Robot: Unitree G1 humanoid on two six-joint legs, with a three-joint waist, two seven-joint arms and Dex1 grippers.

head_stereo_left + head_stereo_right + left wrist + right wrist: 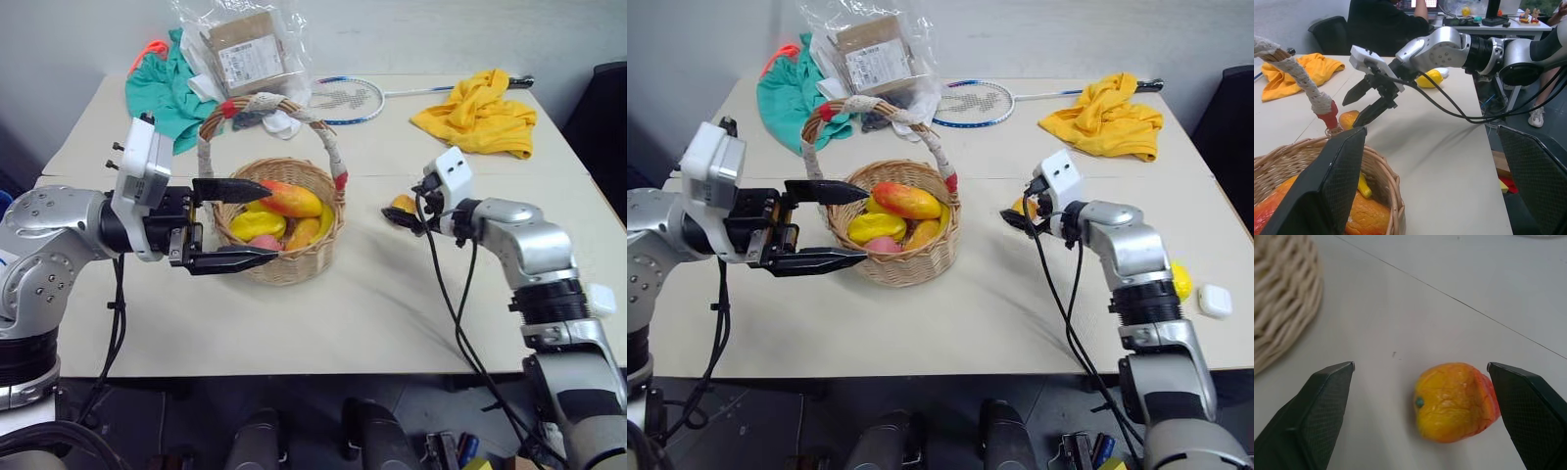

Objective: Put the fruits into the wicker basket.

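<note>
My L gripper (pixel 233 224) is spread wide, holding nothing, pointing sideways at the near-left side of the wicker basket (pixel 284 262); one finger sits over the rim, the other along the outside wall, can't tell if either touches. Basket is mid-table w/ several yellow/orange/red fruits already inside, arched cloth-wrapped handle up. To its right, well apart from the basket, the small orange-yellow fruit (pixel 1455 400) w/ red blush lies on the table (pixel 392 323). My R gripper (pixel 1365 105) is spread wide around it, fingers either side, not touching. Further right the lemon (pixel 1181 280) sits near the table's right edge, partly hidden behind my R arm, next to a small white case (pixel 1215 300).
</note>
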